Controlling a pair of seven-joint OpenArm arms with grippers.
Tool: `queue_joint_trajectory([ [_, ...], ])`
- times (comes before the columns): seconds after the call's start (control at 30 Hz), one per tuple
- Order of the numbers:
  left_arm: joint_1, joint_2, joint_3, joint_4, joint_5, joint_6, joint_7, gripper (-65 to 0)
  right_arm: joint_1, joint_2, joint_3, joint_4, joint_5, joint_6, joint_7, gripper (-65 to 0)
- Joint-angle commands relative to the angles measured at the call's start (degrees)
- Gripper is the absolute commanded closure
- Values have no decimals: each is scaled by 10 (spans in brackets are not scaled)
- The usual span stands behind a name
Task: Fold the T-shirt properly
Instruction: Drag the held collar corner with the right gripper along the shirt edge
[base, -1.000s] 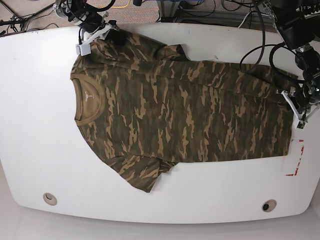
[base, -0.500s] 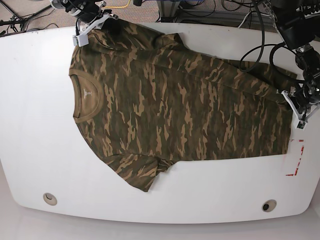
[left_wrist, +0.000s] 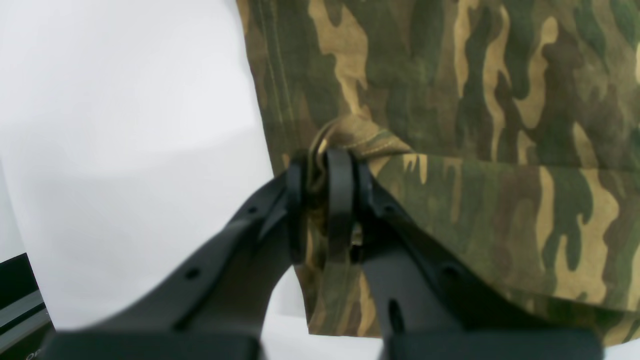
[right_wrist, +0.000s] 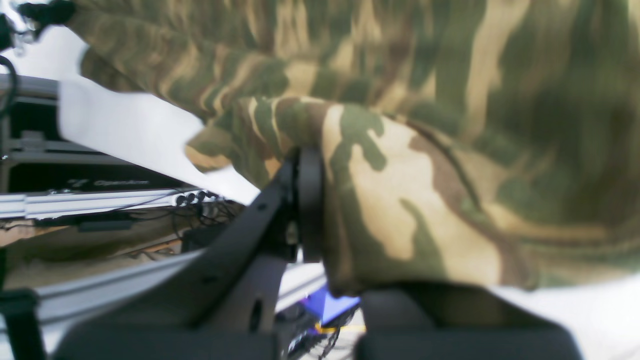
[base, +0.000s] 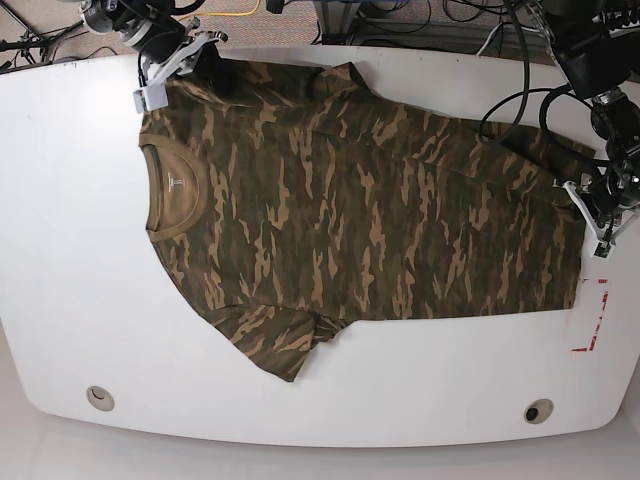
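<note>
Camouflage cloth covers most of the white table (base: 60, 200): the T-shirt (base: 360, 220) lies flat with its long axis running left to right, collar (base: 172, 190) at the left and hem at the right. Each arm grips one end of the far long edge. The right gripper (base: 168, 68) is clenched on the far shoulder at the left, where the sleeve drapes over its fingers in the right wrist view, though blur there hides exactly how much cloth is caught. The left gripper (left_wrist: 322, 165) is clenched on a bunched fold of the hem at the far right corner. From both claws the body of the shirt lies toward the near side of the table, so the coming fold probably turns on carrying that far edge nearward along the long axis, both ends moving together.
</note>
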Motion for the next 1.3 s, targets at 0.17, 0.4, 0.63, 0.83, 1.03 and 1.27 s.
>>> queue_joint_trajectory([
  [0.17,-9,-13,-2,12,-2,1,-8,-43,55,28,1,-3,44,3,-17,0],
  [0.4,-10,-13,-1,11,-2,1,-24,-43,110,43,1,-66,44,3,-19,0],
  [0.63,-9,-13,-1,2,-2,1,-52,-43,167,48,1,-139,40,3,-19,0],
  [0.83,-3,-14,-1,1,-2,1,-53,-43,201,72,1,-157,41,3,-19,0],
  [1.03,4,-14,-1,1,-2,1,-69,-43,246,93,1,-194,41,3,-19,0],
  [1.27,16,-14,10,0,-2,1,-77,-43,286,112,-6,-228,41,3,-19,0],
])
